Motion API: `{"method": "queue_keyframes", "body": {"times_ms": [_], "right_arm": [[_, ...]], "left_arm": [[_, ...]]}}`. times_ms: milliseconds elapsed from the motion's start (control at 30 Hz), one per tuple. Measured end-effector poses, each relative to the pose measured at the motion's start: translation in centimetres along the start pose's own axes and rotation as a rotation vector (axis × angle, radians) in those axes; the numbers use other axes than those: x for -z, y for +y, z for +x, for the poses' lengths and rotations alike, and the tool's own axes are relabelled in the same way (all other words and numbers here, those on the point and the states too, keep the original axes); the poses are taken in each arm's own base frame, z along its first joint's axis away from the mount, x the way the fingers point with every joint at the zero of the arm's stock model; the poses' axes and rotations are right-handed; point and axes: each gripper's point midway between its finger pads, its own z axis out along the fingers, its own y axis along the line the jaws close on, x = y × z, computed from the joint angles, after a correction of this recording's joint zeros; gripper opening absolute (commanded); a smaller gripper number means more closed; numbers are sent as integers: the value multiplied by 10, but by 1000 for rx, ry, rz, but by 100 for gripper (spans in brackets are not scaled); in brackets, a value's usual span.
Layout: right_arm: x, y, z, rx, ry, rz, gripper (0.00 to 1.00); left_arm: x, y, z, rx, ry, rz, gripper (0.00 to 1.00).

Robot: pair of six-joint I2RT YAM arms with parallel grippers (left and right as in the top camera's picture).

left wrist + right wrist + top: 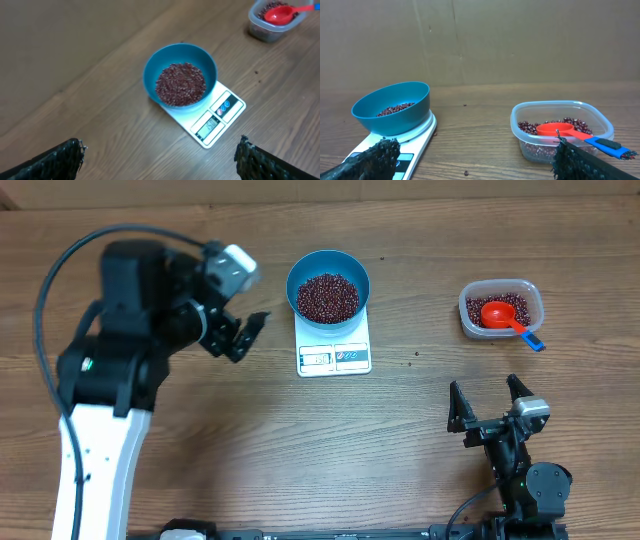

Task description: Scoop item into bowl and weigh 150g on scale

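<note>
Beans (327, 297) heaped in bowl (293, 285) atop scale (334, 358); more in tub (470, 325) right of scale. Loose, light, likely to roll; take via scoop (499, 313) handle. Left claw (250, 337), right claw (485, 388) both spread, empty.

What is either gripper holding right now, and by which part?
Nothing is held. Both the left gripper and the right gripper stand open and empty; the red scoop lies in the tub, untouched.
</note>
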Motion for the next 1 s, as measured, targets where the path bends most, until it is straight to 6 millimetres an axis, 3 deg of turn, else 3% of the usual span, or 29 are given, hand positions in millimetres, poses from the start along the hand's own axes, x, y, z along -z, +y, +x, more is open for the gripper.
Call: {"method": "queue_keyframes", "body": {"times_ms": [200, 467, 733, 1000], "right_arm": [[0, 0, 0, 0, -1, 0, 100], [0, 0, 0, 0, 0, 0, 100], [0, 0, 0, 1, -1, 0, 100], [0, 0, 0, 1, -2, 0, 100]], "left_arm": [[14, 3, 22, -7, -141, -65, 100], [28, -17, 63, -78, -313, -167, 99], [26, -37, 96, -169, -445, -251, 99], [9, -58, 140, -252, -469, -286, 100]]}}
